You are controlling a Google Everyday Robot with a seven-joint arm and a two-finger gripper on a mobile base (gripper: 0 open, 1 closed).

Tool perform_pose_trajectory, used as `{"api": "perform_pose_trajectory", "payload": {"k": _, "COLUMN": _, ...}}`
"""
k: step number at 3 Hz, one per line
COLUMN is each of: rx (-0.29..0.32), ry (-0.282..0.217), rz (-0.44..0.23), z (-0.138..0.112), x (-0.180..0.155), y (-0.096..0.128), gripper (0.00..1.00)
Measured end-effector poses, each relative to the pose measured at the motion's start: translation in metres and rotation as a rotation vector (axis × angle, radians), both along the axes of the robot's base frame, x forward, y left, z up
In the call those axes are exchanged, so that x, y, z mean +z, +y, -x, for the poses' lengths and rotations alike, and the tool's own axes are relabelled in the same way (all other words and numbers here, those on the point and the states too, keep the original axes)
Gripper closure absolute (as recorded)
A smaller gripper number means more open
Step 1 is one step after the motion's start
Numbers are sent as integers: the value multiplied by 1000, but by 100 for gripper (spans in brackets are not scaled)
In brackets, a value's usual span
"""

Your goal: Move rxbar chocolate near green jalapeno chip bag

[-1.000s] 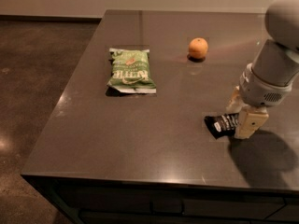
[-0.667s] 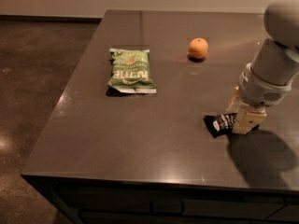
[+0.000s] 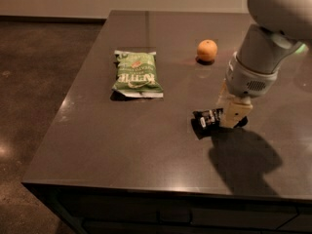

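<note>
We see the gripper [image 3: 233, 115] clamped around the middle of the bar [image 3: 207, 118]. Both are well right of the bag [image 3: 136, 73].

The green jalapeno chip bag [image 3: 137, 74], lying flat on the surface [image 3: 122, 145], carries white block lettering that seems to read "KETTLE", upside down from this view; its smaller print is illegible. The rxbar chocolate [image 3: 206, 118], its middle gripped by the claw [image 3: 233, 116] near the surface's right side, shows white lettering too small to read.
</note>
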State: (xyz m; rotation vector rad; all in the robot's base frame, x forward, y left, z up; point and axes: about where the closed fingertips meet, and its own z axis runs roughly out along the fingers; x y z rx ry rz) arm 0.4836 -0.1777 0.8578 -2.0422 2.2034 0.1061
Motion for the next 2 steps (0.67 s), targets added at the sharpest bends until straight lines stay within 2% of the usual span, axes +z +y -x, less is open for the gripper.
{"api": "perform_pose_trajectory", "payload": {"k": 1, "rx": -37, "ry": -16, "rz": -13, "z": -28, "x": 12, "y": 28, "gripper": 100}}
{"api": "perform_pose_trajectory", "payload": {"k": 2, "rx": -76, "ry": -53, "rz": -25, "z": -66, "x": 18, "y": 49, "gripper": 100}}
